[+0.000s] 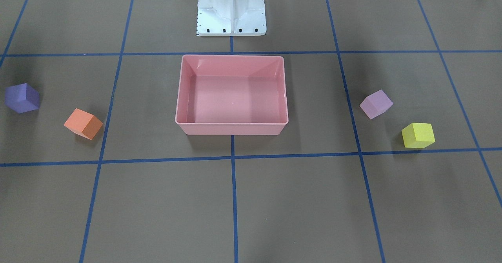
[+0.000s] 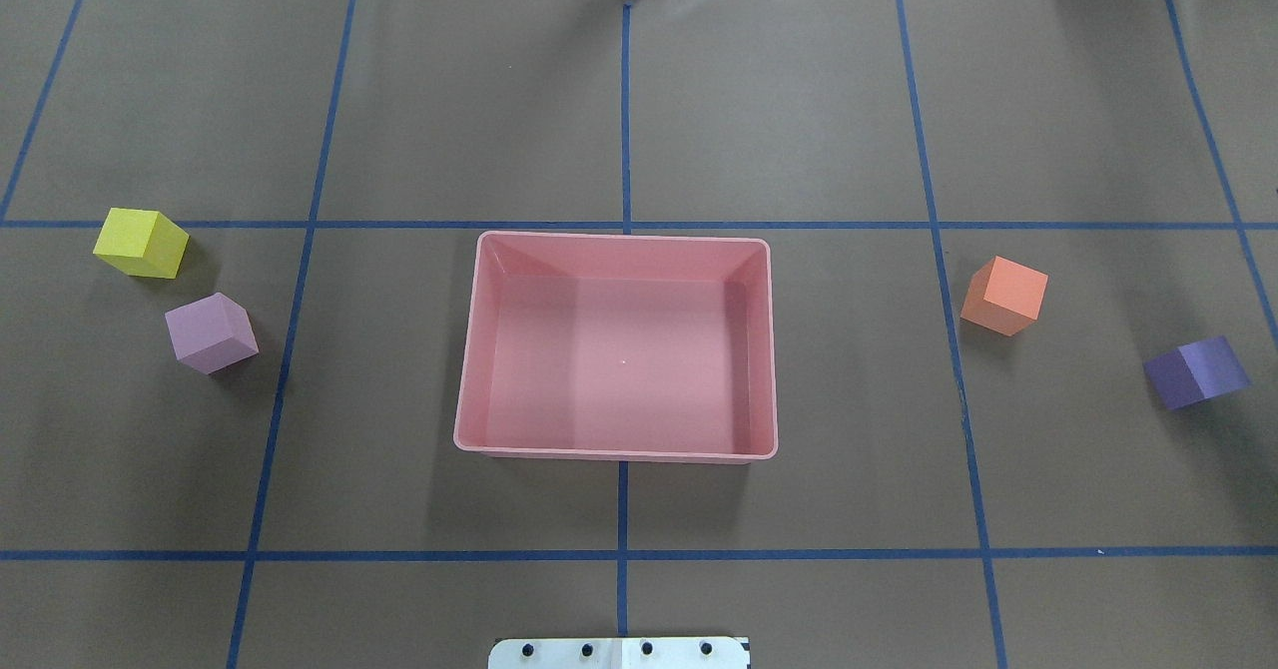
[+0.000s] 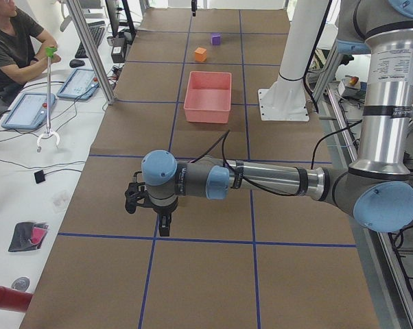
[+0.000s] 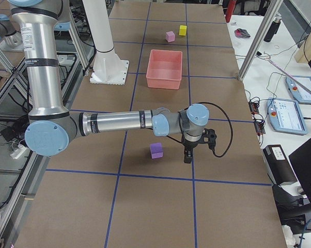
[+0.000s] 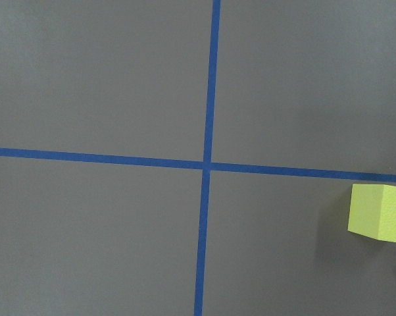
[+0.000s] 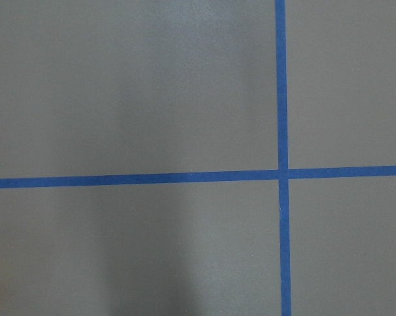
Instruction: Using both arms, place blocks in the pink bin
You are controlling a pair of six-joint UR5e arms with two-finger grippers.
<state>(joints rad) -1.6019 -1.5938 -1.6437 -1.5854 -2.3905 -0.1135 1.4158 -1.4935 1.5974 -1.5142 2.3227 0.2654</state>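
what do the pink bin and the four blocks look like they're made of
Pink bin: probably moulded plastic, smooth with a slight sheen and rounded rim. Orange block, purple block, lilac block, yellow block: likely foam, matte faces without glare; painted wood is possible.

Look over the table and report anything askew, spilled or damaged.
Nothing stands out. The pink bin sits upright, empty and square to the tape grid. The yellow block and lilac block lie on one side, the orange block and purple block on the other, all intact, merely turned at loose angles.
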